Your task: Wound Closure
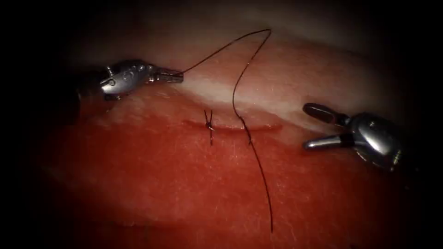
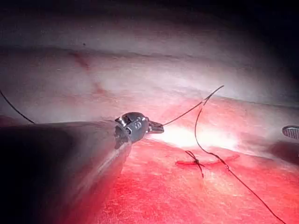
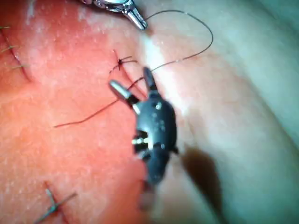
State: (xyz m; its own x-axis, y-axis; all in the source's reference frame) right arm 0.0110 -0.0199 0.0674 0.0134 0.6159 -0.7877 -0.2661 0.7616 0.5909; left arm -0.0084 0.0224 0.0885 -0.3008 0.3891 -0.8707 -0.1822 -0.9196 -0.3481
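On the tissue (image 1: pixel 184 184) the cut (image 1: pixel 263 127) runs across, with one tied stitch (image 1: pixel 209 124) whose short cut ends stick up. My left tool (image 1: pixel 177 76) is above and left of the cut, shut on the thread (image 1: pixel 233 92). The thread arcs up from those jaws, drops into the cut right of the stitch, and its free tail (image 1: pixel 265 189) trails toward me. My right tool (image 1: pixel 308 127) hovers off the cut's right end, open and holding nothing. Neither tool holds the needle. The left wrist view has the left tool (image 2: pixel 158 129), thread (image 2: pixel 198 119) and stitch (image 2: pixel 196 162); the right wrist view has the open right tool (image 3: pixel 132 80).
Pale fatty tissue (image 1: pixel 295 78) rises behind the cut. The near tissue (image 1: pixel 138 157) is red. In the right wrist view, older stitches (image 3: pixel 14 56) and another knot with cut ends (image 3: pixel 53 203) lie away from this cut, and the left tool's tip (image 3: pixel 138 21) is beyond the stitch (image 3: pixel 120 60).
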